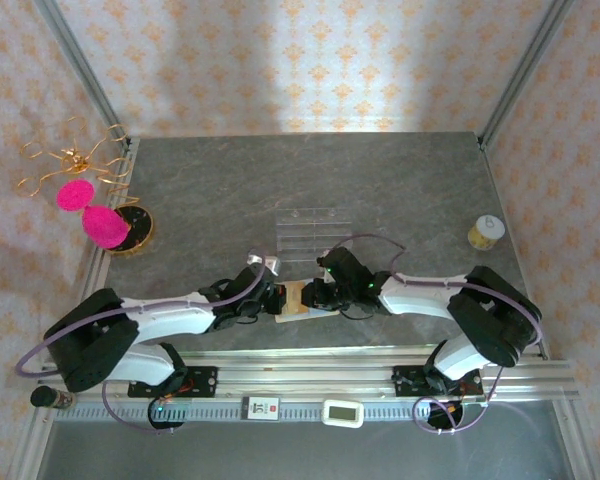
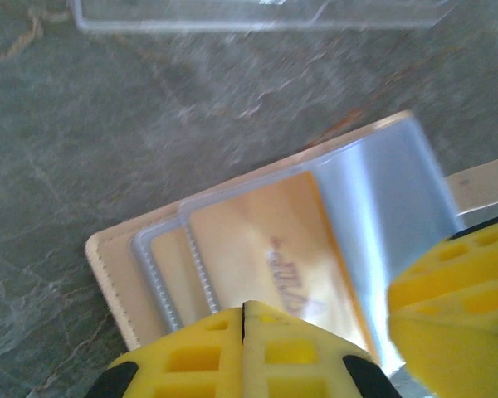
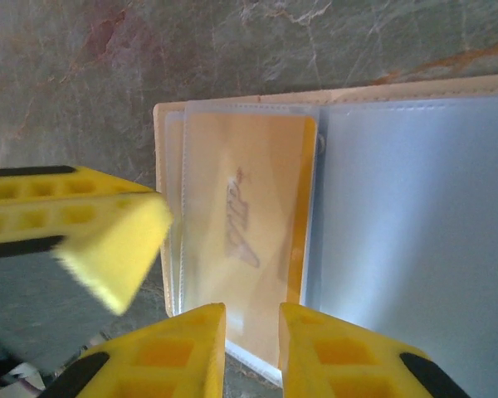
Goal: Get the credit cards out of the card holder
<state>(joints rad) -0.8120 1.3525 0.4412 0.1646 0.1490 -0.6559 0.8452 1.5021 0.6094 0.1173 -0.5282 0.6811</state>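
a little way in from the near edge of the surface [image 1: 400, 180], the card holder [image 1: 300, 298] lies open and flat between the two arms. left fingers [image 2: 224, 348] are pressed together at its edge. right fingers [image 3: 183, 348] are a little apart over the gold card [image 3: 249, 215], which sits in a clear sleeve inside. farther back, a clear tray [image 1: 313, 232].

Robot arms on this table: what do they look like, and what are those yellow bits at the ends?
The left arm and right arm have white shells with black joints and a lilac cable looping along. Each claw's fingers are yellow blocks with square recesses and black edging.
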